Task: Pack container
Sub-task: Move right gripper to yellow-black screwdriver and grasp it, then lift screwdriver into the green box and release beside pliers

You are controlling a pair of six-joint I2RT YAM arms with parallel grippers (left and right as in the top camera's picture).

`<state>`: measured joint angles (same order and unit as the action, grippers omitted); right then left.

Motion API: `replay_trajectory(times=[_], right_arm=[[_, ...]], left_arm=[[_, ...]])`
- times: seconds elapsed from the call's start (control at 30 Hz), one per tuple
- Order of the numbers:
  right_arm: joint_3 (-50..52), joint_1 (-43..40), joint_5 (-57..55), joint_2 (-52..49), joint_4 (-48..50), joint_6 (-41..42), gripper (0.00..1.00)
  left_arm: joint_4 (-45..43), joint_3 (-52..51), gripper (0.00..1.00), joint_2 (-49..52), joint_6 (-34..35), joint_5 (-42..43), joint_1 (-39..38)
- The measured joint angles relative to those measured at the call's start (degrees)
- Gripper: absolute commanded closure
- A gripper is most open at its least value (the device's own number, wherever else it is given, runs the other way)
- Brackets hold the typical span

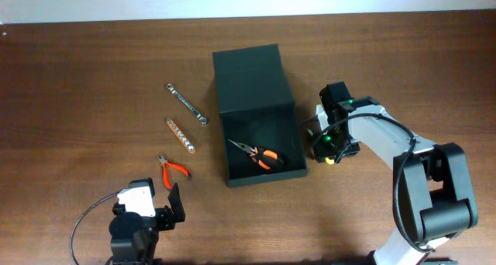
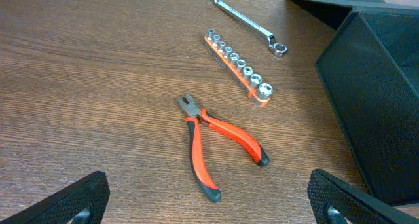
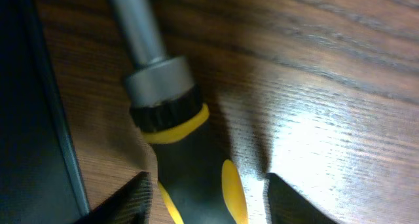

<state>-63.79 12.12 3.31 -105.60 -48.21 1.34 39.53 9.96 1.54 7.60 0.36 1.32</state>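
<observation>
The container (image 1: 253, 77) sits mid-bench, flap open, with long-nose pliers (image 1: 260, 155) inside. The right claw (image 3: 206, 194) is just beside its right wall, fingers apart astride a screwdriver (image 3: 163, 99). The left claw (image 2: 209, 207) is apart, near the orange pliers (image 2: 219, 145).

Count entry, present moment.

- container (image 1: 252, 79): 1.
- Pliers, orange-handled: 2 pairs. The boxed pliers (image 1: 260, 155) lie inside the container. The loose pliers (image 1: 173, 169) lie on the desk (image 1: 77, 102) at the container's 8 o'clock.
- wrench (image 1: 186, 104): 1, at 10 o'clock.
- socket rail (image 1: 180, 133): 1, at 9 o'clock.
- screwdriver (image 3: 186, 178), yellow-and-black handle: 1, at 4 o'clock.
- Hands: 2, the left hand (image 2: 213, 207) and the right hand (image 3: 209, 201).
- Loose tools on the desk total 4.
</observation>
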Motion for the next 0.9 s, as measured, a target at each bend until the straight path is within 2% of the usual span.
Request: replay_trajectory(times=[0.13,0.33,0.57,0.9], right_arm=[[0.0,0.0,0.4,0.0,0.2,0.2,0.73],[-0.2,0.0,0.5,0.0,-0.6,0.2,0.83],[-5.0,0.0,0.5,-0.3,-8.0,0.3,0.87],[-24.2,0.0,0.5,-0.5,-20.8,0.4,0.89]], left_arm=[[0.0,0.0,0.01,0.0,0.0,0.0,0.0],[0.0,0.0,0.01,0.0,0.0,0.0,0.0],[0.0,0.0,0.01,0.0,0.0,0.0,0.0],[0.0,0.0,0.01,0.0,0.0,0.0,0.0]])
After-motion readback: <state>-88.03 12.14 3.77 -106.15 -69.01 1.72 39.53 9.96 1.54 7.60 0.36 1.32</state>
